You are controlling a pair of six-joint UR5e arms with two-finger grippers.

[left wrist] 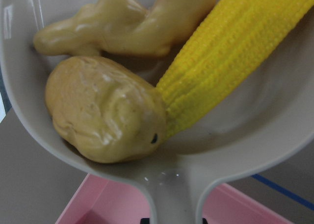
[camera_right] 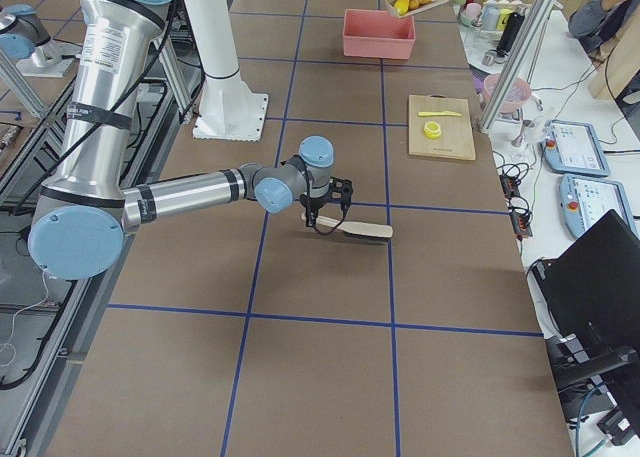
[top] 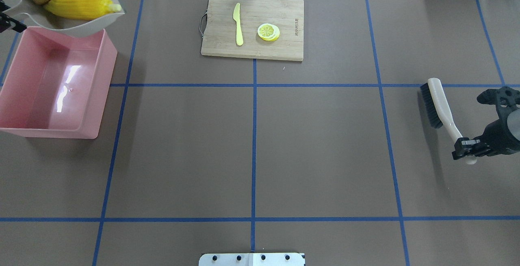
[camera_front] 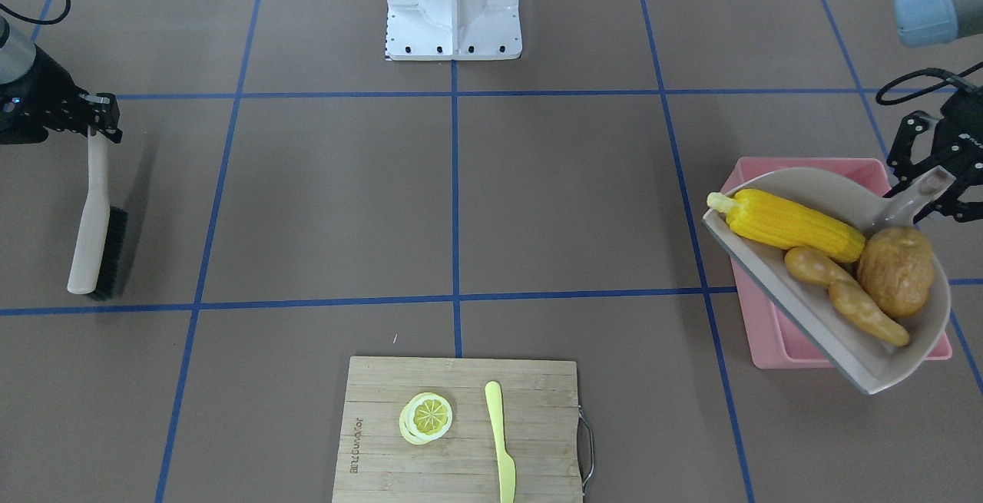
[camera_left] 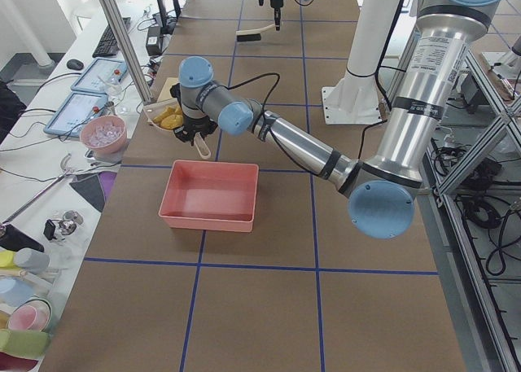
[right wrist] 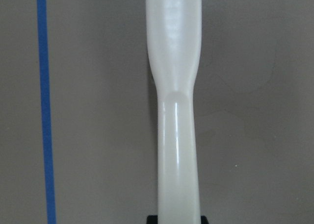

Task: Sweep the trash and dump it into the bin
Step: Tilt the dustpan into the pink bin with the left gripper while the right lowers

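Observation:
My left gripper [camera_front: 933, 180] is shut on the handle of a beige dustpan [camera_front: 768, 288] and holds it lifted over the pink bin [camera_front: 768, 334]. The pan carries the trash: a yellow corn cob [camera_front: 795, 223], a brown potato [camera_front: 895, 269] and a tan ginger root [camera_front: 845, 292]. In the left wrist view all three lie in the pan, the potato [left wrist: 103, 116] nearest the handle. The bin [top: 61, 83] looks empty in the overhead view. My right gripper [camera_front: 96, 115] is shut on the handle of a brush [camera_front: 92, 234], which lies low over the table.
A wooden cutting board [camera_front: 399, 449] lies at the table's far edge from the robot, with a lemon slice [camera_front: 426, 417] and a yellow knife [camera_front: 501, 441] on it. The robot's white base [camera_front: 453, 4] stands at the middle near edge.

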